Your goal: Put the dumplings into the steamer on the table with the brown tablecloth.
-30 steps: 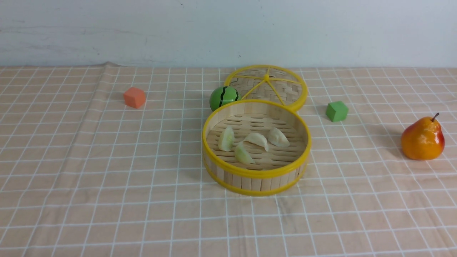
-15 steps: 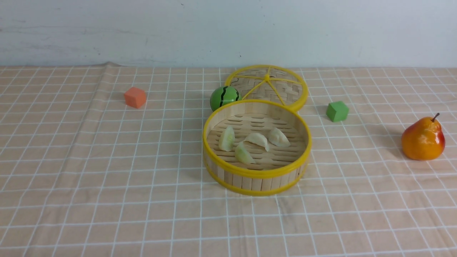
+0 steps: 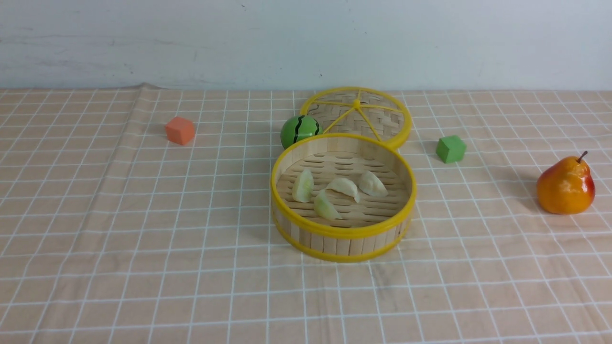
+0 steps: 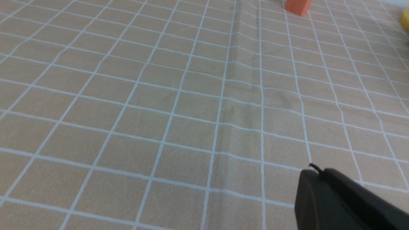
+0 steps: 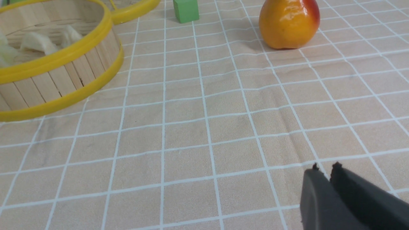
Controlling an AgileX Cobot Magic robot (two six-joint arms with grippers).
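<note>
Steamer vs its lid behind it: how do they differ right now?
The steamer is a walled basket of upright wooden strips; the lid is a flat woven disc.
The steamer holds four dumplings on a slatted floor; the lid holds nothing and shows yellow spokes.
The steamer sits nearer the robot; the lid lies behind it, its near edge hidden.
Both are round, yellow-rimmed bamboo on the brown tablecloth.
</note>
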